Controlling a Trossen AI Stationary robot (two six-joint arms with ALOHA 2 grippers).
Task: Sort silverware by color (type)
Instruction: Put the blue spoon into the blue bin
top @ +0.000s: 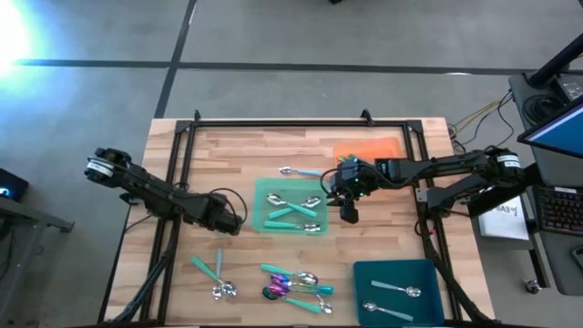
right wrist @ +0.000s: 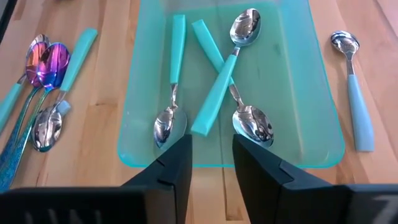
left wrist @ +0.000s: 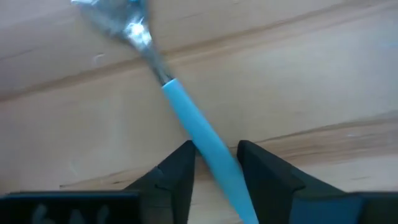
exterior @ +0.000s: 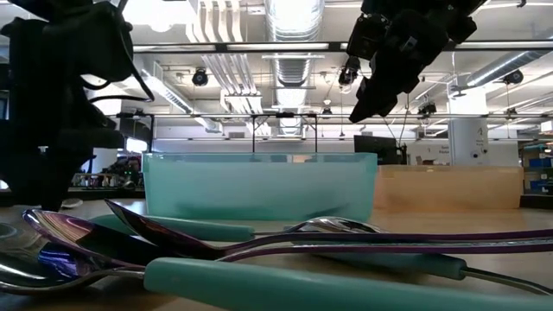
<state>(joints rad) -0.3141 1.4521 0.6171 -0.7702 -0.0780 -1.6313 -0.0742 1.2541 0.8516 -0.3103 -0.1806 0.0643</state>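
- Three teal-handled silver spoons [right wrist: 214,93] lie sorted in the pale green tray [top: 262,191] mid-worktop; others wait along the near edge.
- Left gripper [left wrist: 214,165]: jaws spread astride a blue-handled spoon [left wrist: 186,118], not yet pinching.
- Right gripper [right wrist: 211,158] hovers empty over the tray's edge, jaws slightly apart.

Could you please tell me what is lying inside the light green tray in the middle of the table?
Inside the light green tray lie three silver spoons with teal handles, two crossing each other. The right gripper covers a little of the near rim, so that spot is hidden.
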